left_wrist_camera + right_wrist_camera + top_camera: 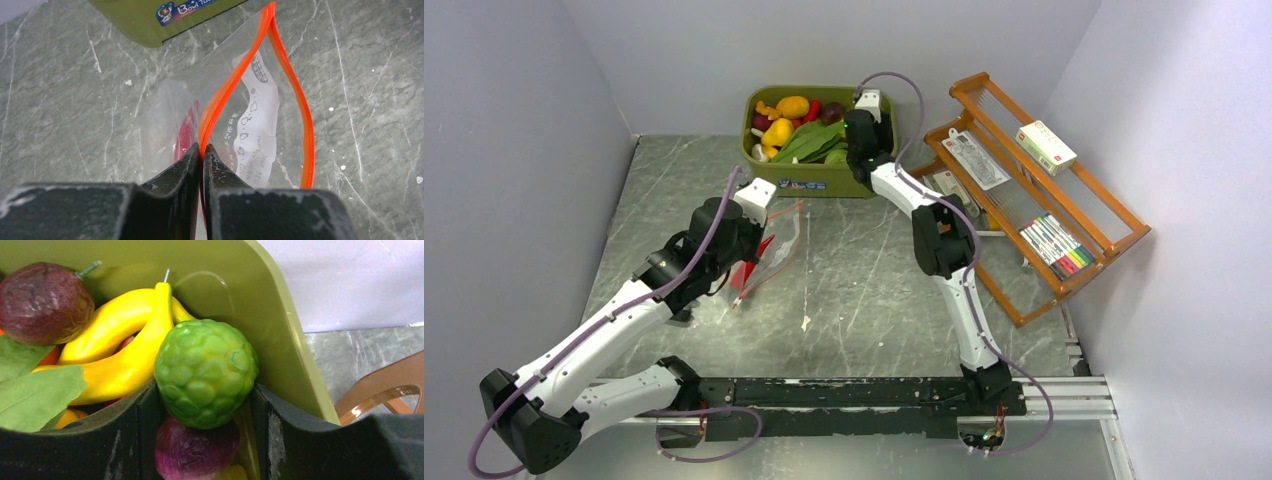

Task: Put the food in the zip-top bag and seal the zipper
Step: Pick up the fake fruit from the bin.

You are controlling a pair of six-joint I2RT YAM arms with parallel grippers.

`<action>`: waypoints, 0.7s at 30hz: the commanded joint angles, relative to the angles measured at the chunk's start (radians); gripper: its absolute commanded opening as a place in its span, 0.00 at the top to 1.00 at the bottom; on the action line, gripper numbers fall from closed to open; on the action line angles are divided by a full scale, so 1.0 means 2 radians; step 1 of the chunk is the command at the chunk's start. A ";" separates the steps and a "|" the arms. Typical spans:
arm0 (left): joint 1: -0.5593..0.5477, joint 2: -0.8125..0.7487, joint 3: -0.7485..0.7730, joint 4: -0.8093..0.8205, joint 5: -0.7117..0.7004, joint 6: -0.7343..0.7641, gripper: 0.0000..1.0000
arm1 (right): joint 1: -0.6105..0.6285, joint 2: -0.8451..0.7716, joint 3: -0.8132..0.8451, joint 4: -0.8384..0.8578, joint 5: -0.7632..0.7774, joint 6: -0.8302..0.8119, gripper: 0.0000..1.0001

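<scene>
We are reading "Bowl Tu…" in white letters on the blue sticker [186, 8] on the tub [142, 24]; the rest is running off the top edge. We are seeing small dark print on the white label [262, 120] inside the bag [162, 112], but we are making out no word. Print on the packets [976, 158] on the rack [1127, 217] is showing too small to read.

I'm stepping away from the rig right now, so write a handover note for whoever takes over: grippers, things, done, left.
Grippers: left gripper shut on the zipper, holding the zip-top bag open; right gripper in the green tub, shut on the green round fruit, not yet lifted out.
Done: red chili lies in the bag.
Left: bag the green fruit and remaining food, then seal the zipper.
</scene>
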 commanded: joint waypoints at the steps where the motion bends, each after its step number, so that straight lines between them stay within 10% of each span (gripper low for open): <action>1: 0.009 -0.010 -0.005 0.028 0.007 -0.007 0.93 | -0.002 -0.046 -0.008 0.009 -0.055 0.013 0.63; 21: 0.027 0.008 0.022 0.029 0.017 -0.086 0.93 | 0.000 -0.277 -0.198 -0.021 -0.229 0.126 0.72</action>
